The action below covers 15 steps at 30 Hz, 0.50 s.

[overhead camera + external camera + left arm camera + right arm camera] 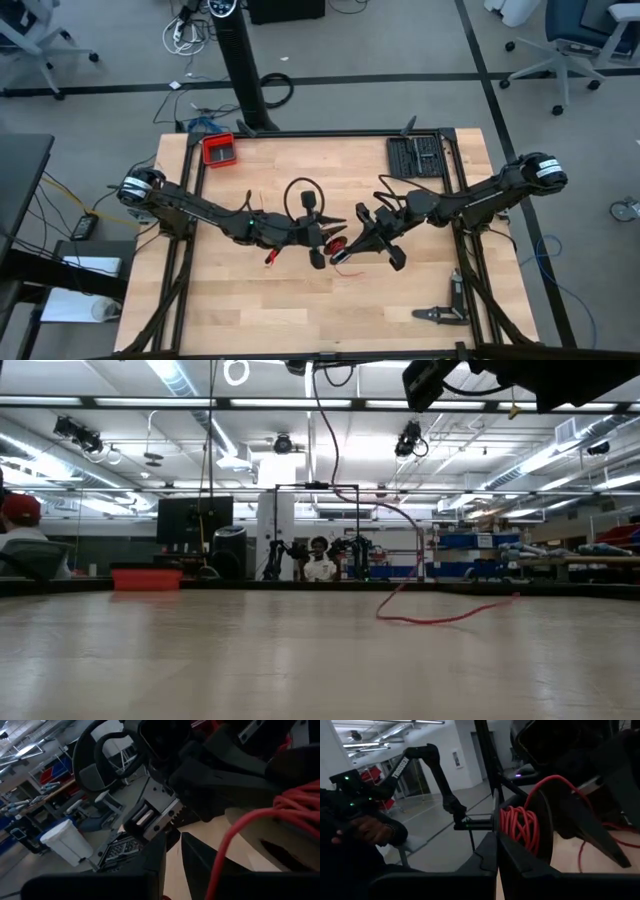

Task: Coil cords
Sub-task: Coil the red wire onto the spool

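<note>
**Two pincers met over a red cord bundle at mid-table**

White lettering can be seen along the black arm (pixel 422 754) in the background of the right wrist view; it appears to read "TROSSEN", though the letters are small. No other writing can be read.

Both arms are held well above the table and stretched inward from the table's (pixel 250 320) side edges, as seen from above. The left pincer (pixel 318 245) is held near the table's middle, its fingers pointed toward the right arm. Its jaws are seen slightly parted in the left wrist view, with a narrow gap between the dark fingers (pixel 150 865); whether anything is gripped between them cannot be told. The right pincer (pixel 345 247) is brought in from the opposite side, just beside the left one, with its wrist about level and turned toward the left arm. Its fingers (pixel 520 865) are clenched together, and the coiled part of the red cord (pixel 520 827) is seen just beside them; a grasp on it cannot be confirmed.

The red cord (pixel 336 246) is gathered as a small bundle between the two pincers, with a loose strand trailed on the table (pixel 440 618). A black cable loop (pixel 303 193) is seen above the left wrist. A red tray (pixel 219 150) and a black rack (pixel 415 156) are placed near the far edge.
</note>
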Tool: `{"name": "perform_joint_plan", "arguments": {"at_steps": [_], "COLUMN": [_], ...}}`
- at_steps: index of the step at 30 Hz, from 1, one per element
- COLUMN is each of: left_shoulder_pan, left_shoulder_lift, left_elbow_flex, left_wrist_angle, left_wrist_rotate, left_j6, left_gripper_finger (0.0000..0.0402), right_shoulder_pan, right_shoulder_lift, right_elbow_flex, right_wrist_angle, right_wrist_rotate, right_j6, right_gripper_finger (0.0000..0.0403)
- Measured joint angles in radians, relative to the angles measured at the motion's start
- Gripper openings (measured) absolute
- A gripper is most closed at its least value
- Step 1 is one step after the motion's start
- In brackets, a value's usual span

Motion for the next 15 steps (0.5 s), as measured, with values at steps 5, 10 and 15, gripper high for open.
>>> {"name": "perform_joint_plan", "arguments": {"at_steps": [5, 10, 15], "left_shoulder_pan": [0.000, 0.007, 0.036], "left_shoulder_lift": [0.000, -0.001, -0.001], "left_elbow_flex": [0.000, 0.000, 0.000], "left_wrist_angle": [0.012, 0.014, 0.011], "left_wrist_rotate": [0.000, 0.001, 0.017], "left_j6": [-0.005, -0.055, -0.172], "left_gripper_finger": [0.0065, 0.0065, 0.0065], "right_shoulder_pan": [0.001, 0.002, 0.010], "right_shoulder_lift": [0.000, 0.000, 0.000], "right_elbow_flex": [0.000, 0.000, 0.000], "right_wrist_angle": [0.015, 0.111, 0.208], "right_wrist_rotate": [-0.012, -0.062, -0.043], "right_j6": [0.003, 0.004, 0.006], "right_gripper_finger": [0.0001, 0.0001, 0.0001]}}
